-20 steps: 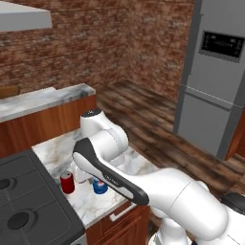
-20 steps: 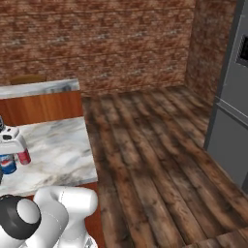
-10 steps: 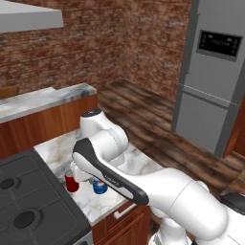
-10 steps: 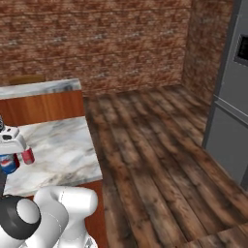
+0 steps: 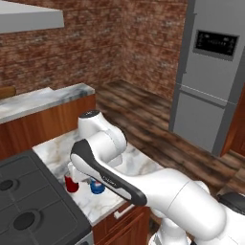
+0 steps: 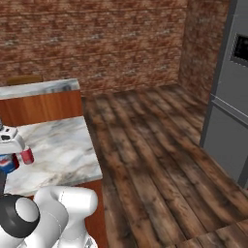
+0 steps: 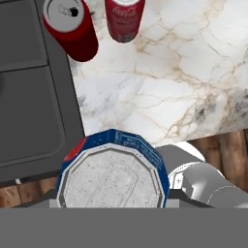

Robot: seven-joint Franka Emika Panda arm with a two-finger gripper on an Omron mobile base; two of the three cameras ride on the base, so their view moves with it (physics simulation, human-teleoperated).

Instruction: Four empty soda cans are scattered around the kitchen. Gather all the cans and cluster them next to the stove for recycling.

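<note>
My gripper [image 5: 94,179] hangs over the marble counter [image 5: 129,165] just right of the stove [image 5: 28,201], shut on a blue soda can [image 5: 97,187]. In the hand view the blue can's [image 7: 112,169] silver top sits close up, above the counter edge, and it hides my fingertips. Two red soda cans [image 7: 70,30] [image 7: 124,17] stand upright on the marble counter [image 7: 160,82] beyond it, beside the stove [image 7: 29,97]. One red can [image 5: 72,184] is a little left of the blue one. From the right, the blue can [image 6: 6,164] hangs under my gripper [image 6: 7,154], with a red can [image 6: 27,156] next to it.
A tall grey fridge [image 5: 210,72] stands to the right across the wooden floor [image 6: 155,160]. A second marble counter [image 5: 38,100] runs along the brick wall behind. A range hood [image 5: 28,16] hangs over the stove. The counter's front edge [image 7: 213,133] is close to the held can.
Both base views have shifted slightly, so the camera moved. My gripper keeps its hold on the blue can, now closer to the red can.
</note>
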